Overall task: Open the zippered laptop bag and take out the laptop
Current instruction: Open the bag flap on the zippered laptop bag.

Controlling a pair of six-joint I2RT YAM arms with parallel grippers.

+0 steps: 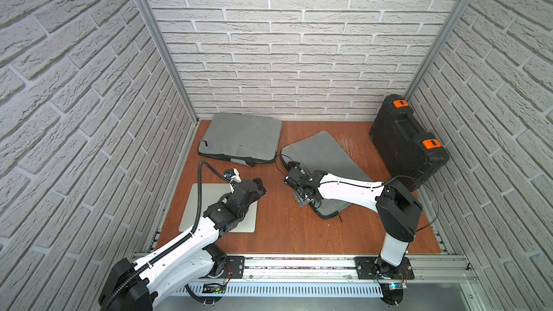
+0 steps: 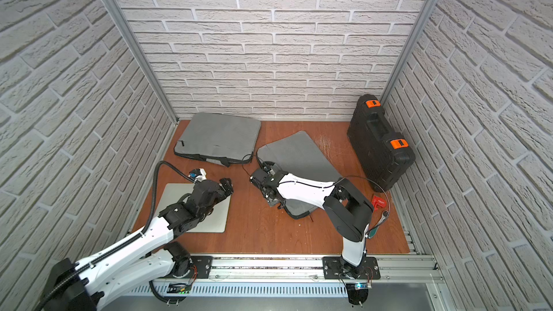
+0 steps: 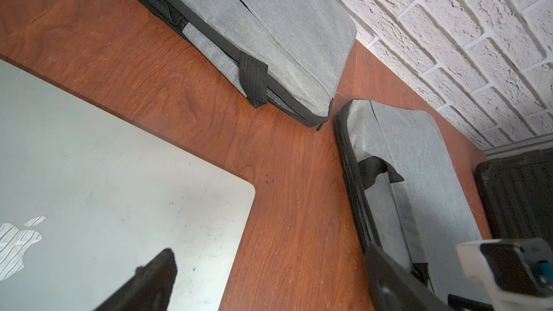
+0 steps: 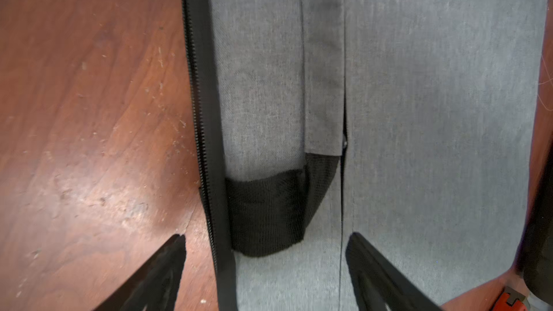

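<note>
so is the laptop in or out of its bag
Out. The silver laptop lies closed and flat on the table, logo up, clear of the angled grey bag and the back grey bag.

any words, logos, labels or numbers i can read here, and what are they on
No words or numbers are readable anywhere.
Apple logo, no letters: on the silver laptop lid.
Red object in a top view: any marking is too small to read.
Orange latches on the black case: dark marks, too blurred to read.
</note>
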